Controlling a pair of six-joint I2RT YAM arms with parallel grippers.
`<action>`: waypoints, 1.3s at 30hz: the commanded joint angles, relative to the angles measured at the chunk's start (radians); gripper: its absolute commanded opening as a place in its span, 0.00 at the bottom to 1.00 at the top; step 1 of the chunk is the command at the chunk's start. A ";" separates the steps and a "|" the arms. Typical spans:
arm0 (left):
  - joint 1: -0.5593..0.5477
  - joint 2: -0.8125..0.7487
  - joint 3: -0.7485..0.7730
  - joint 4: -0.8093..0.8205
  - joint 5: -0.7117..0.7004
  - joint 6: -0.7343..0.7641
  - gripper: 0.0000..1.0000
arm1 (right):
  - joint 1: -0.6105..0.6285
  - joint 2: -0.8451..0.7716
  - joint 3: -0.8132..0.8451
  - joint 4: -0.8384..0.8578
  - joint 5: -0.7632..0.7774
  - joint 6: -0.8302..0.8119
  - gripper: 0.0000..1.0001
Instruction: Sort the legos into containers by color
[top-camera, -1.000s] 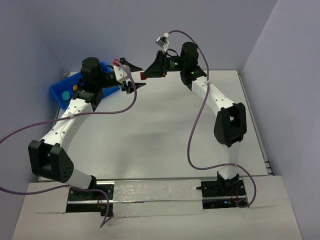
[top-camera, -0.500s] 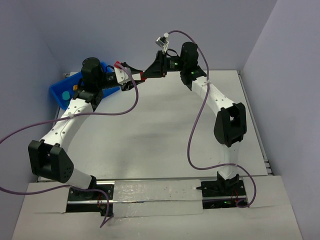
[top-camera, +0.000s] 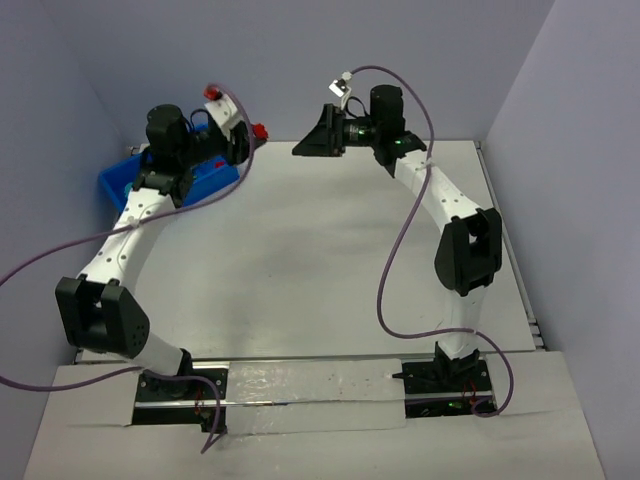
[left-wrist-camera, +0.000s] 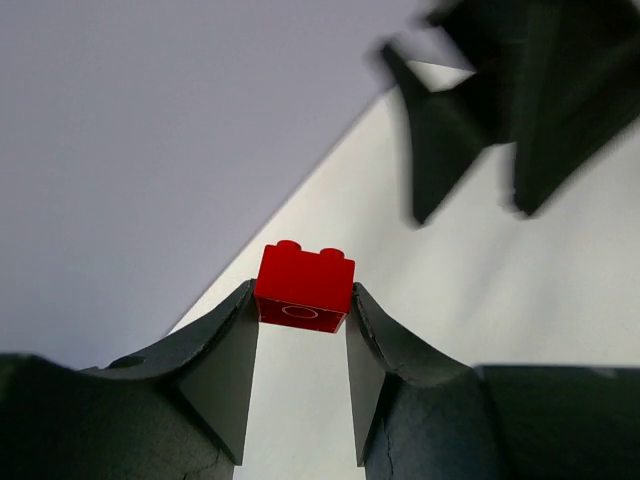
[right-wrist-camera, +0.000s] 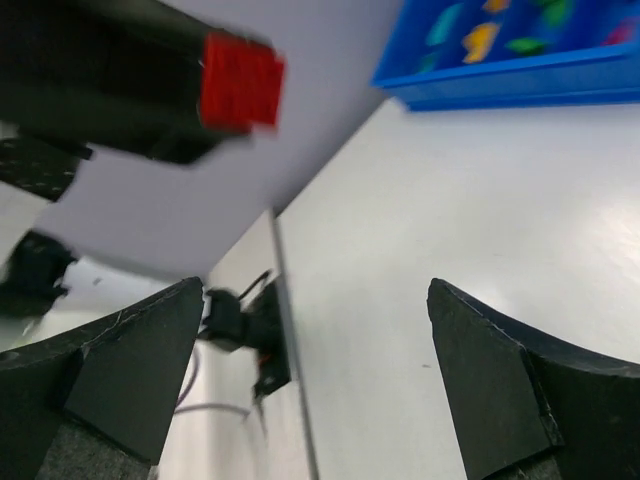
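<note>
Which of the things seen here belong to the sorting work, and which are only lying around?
For the job:
- red brick, held in the left hand
- blue bin with small bricks inside
- right hand, open

Only there:
- purple cables
- red cap on the left arm

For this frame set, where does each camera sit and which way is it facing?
Top external: above and behind the bases, looking down on the table; left arm, right arm show.
Left wrist: faces across the table toward the right gripper; left gripper clamps the red brick.
Right wrist: faces across the table toward the left gripper; open right gripper frames bare table.
Shared: all three show the red brick.
</note>
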 joint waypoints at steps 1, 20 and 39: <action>0.090 0.140 0.206 -0.139 -0.239 -0.237 0.00 | -0.092 -0.138 0.019 -0.184 0.202 -0.220 1.00; 0.217 0.753 0.684 -0.270 -0.651 -0.449 0.00 | -0.164 -0.337 -0.135 -0.410 0.450 -0.573 1.00; 0.258 0.797 0.647 -0.339 -0.531 -0.420 0.22 | -0.164 -0.289 -0.088 -0.431 0.505 -0.624 1.00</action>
